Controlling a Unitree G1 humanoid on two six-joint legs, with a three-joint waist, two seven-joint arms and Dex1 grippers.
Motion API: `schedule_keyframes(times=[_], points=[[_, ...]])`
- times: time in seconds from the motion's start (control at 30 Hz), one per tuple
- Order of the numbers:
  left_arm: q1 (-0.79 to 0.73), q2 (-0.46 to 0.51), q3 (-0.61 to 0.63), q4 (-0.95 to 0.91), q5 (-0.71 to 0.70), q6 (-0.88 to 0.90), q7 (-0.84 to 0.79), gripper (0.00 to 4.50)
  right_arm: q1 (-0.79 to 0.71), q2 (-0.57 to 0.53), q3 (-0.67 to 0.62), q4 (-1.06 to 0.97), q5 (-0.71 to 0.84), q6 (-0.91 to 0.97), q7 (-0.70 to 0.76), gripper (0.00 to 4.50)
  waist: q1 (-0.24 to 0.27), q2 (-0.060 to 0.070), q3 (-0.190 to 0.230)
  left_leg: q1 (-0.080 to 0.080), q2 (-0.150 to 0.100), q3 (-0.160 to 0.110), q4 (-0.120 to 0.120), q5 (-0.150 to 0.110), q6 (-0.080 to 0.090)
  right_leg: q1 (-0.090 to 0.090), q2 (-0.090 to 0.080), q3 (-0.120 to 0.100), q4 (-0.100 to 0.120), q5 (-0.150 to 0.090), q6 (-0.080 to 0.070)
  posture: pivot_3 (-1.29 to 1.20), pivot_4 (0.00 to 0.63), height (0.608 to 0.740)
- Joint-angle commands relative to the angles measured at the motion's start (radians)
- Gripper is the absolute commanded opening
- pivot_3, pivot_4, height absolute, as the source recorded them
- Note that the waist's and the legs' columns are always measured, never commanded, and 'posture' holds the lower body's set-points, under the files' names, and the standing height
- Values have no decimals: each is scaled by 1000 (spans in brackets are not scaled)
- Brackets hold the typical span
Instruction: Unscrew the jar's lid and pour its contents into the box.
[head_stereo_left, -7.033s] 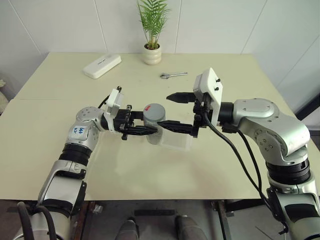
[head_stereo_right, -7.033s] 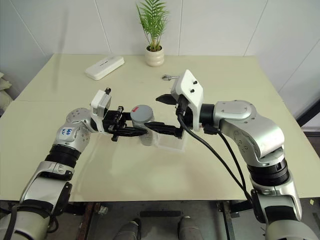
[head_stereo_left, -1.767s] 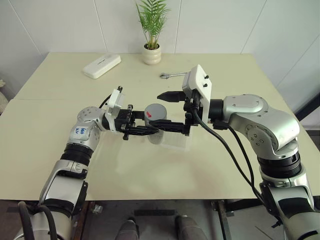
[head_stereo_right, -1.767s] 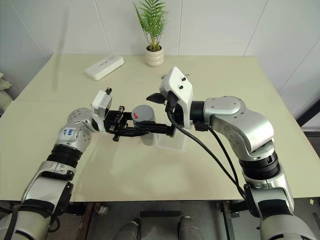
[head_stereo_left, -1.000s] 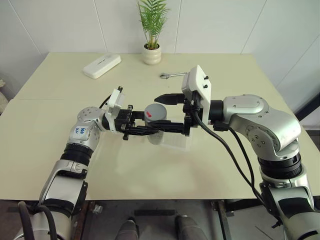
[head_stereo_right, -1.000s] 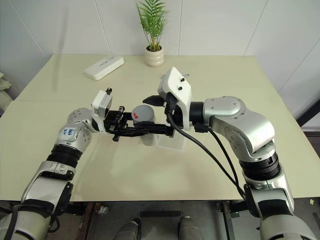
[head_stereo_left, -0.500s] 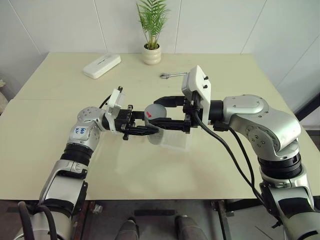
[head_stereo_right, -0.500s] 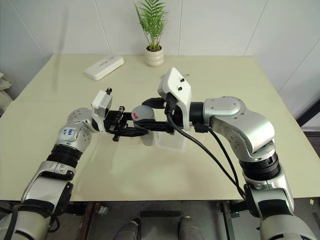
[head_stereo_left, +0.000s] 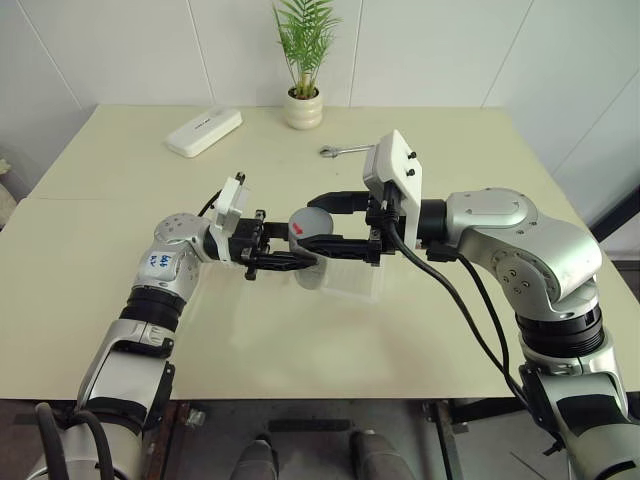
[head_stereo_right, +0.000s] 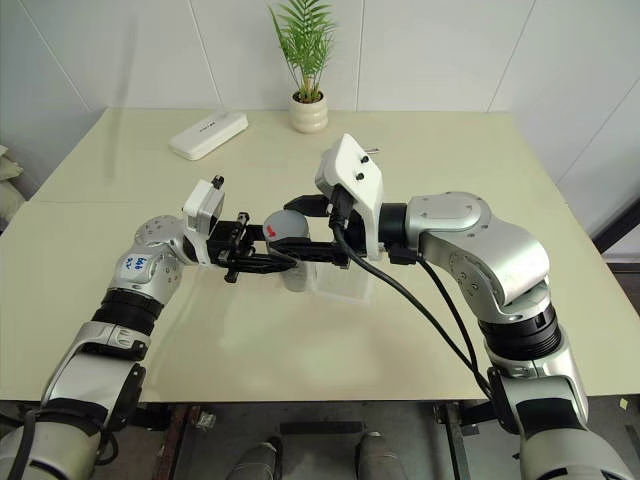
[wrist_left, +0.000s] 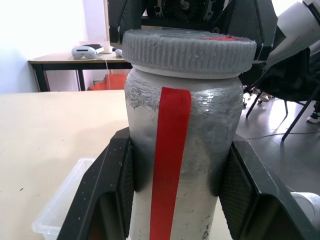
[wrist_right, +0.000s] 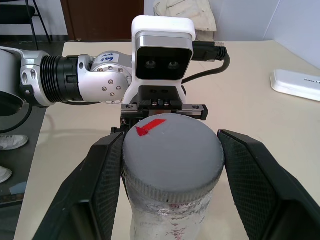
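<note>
Left gripper (head_stereo_left: 300, 258) is clamped tight on the body of the jar (wrist_left: 177, 165), 2 black fingers pressed against its silvery sides, holding it upright above the table (head_stereo_left: 120, 240) at the clear box's (head_stereo_left: 352, 283) left edge. Over to the right, the right gripper (wrist_right: 170, 165) has both fingers closed around the lid (wrist_right: 172, 156), red mark up, lid seated on the jar.

Both arms raised, meeting mid-front; left gripper (head_stereo_left: 300, 258) fingers clamped, right gripper (head_stereo_left: 322, 222) fingers closed in.
</note>
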Motion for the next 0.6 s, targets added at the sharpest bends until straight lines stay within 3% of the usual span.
schedule_keyframes(times=[0.03,0.6], points=[[1,16,-9,-39,-6,5,-111,1876,-55,-14,-44,-15,-7,-28,-4,2982,0,0,0,0,0,0,0,0,0,0,0,0,0,0,0,0,150,740],[45,31,-27,-101,-17,44,-111,1876,-138,-46,-66,53,-40,-64,29,2982,0,0,0,0,0,0,0,0,0,0,0,0,0,0,0,0,150,740]])
